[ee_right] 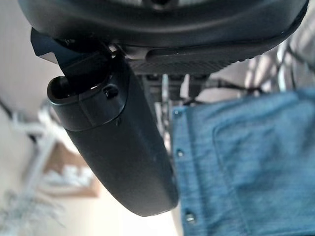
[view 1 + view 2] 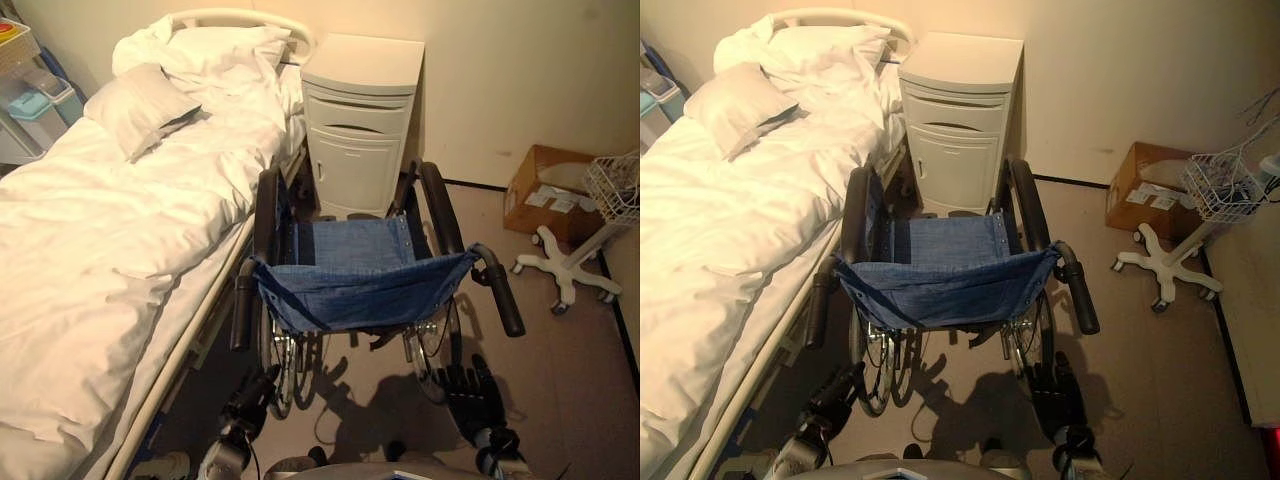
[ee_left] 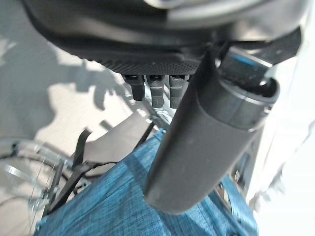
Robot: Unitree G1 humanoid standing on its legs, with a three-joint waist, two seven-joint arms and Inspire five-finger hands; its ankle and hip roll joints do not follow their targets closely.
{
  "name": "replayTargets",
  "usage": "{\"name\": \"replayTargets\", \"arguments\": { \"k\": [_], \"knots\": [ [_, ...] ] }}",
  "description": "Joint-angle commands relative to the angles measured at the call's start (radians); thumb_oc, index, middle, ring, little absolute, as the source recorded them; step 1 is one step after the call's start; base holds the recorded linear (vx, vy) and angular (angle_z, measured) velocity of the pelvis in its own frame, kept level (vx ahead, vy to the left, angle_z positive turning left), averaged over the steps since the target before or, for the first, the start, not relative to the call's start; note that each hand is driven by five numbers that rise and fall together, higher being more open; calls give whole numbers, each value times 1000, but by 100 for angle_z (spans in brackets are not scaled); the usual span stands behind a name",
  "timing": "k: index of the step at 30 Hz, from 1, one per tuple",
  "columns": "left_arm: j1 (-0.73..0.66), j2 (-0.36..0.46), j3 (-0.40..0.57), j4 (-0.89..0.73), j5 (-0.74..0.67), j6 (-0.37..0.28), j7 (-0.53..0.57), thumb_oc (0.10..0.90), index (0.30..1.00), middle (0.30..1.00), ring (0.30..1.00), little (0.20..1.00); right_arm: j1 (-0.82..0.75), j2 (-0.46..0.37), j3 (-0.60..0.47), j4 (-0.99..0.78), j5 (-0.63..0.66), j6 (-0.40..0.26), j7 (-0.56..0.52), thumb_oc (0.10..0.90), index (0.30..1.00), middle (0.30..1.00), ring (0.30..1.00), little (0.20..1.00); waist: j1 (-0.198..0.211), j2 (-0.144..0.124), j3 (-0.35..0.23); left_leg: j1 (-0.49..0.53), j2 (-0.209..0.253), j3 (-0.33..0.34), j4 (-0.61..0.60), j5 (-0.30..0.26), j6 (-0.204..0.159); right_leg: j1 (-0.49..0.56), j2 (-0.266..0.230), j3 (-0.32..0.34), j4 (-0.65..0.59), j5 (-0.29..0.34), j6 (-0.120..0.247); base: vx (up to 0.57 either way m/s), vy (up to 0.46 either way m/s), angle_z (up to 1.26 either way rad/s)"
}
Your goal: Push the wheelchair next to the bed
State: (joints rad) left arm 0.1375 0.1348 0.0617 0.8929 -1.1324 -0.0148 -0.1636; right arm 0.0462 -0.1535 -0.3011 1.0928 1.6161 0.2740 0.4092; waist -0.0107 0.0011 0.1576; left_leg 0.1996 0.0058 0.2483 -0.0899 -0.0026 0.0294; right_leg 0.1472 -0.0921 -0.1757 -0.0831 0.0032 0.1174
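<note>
The wheelchair point(image 2: 350, 265), with a blue fabric seat and black push handles, stands beside the bed point(image 2: 100, 230), facing the wall. Its left wheel is close to the bed rail. My left hand point(image 2: 255, 392) hangs low behind the left push handle point(image 2: 243, 310), open and apart from it. My right hand point(image 2: 472, 395) is open too, fingers straight, below and behind the right push handle point(image 2: 505, 295). In the left wrist view the left hand's thumb point(image 3: 206, 142) juts out over the blue fabric point(image 3: 123, 201). The right wrist view shows that hand's thumb point(image 1: 123, 152) beside the blue seat back point(image 1: 246, 162).
A white nightstand point(image 2: 360, 120) stands against the wall just ahead of the wheelchair. At the right are a cardboard box point(image 2: 545, 190), a white wheeled stand base point(image 2: 565, 265) and a wire basket point(image 2: 615, 185). Pillows point(image 2: 140, 105) lie at the bed's head.
</note>
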Motion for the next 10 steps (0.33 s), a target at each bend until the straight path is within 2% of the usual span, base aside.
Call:
{"name": "replayTargets", "arguments": {
  "k": [1, 2, 5, 8, 10],
  "knots": [
    [-64, -29, 45, 21, -95, 76, -86, 800, 900, 900, 900, 900, -87, -18, -71, 31, -69, 46, 18, 800, 900, 900, 900, 900, 15, -2, -18, -20, -13, -40, 68, -130, -23, -35, -4, -49, 114, -61, 9, 0, 0, 0],
    [-60, -39, 58, 48, -99, 114, -102, 800, 900, 900, 900, 900, -86, -6, -65, 41, -112, 54, 27, 800, 900, 900, 900, 900, 15, -2, -18, -22, -15, -42, 69, -129, -22, -38, -4, -46, 116, -60, 8, 0, 0, 0],
    [-60, -47, 58, 92, -63, 166, -141, 800, 900, 900, 900, 900, -80, 5, -37, 66, -193, 74, 52, 800, 900, 900, 900, 900, 15, -3, -17, -26, -18, -48, 67, -127, -20, -42, -3, -44, 117, -59, 7, 0, 0, 0],
    [-57, -52, 34, 128, 32, 158, -170, 800, 900, 900, 900, 900, -69, 28, 6, 66, -221, 71, 75, 800, 900, 900, 900, 900, 12, -2, -16, -31, -21, -54, 62, -122, -19, -47, -2, -41, 116, -58, 5, 0, 0, 0],
    [-57, -52, 25, 140, 43, 149, -179, 800, 900, 900, 900, 900, -63, 30, 21, 69, -237, 69, 82, 800, 900, 900, 900, 900, 11, -1, -16, -32, -22, -55, 61, -122, -18, -48, -2, -40, 116, -58, 5, 0, 0, 0]
  ]
}}
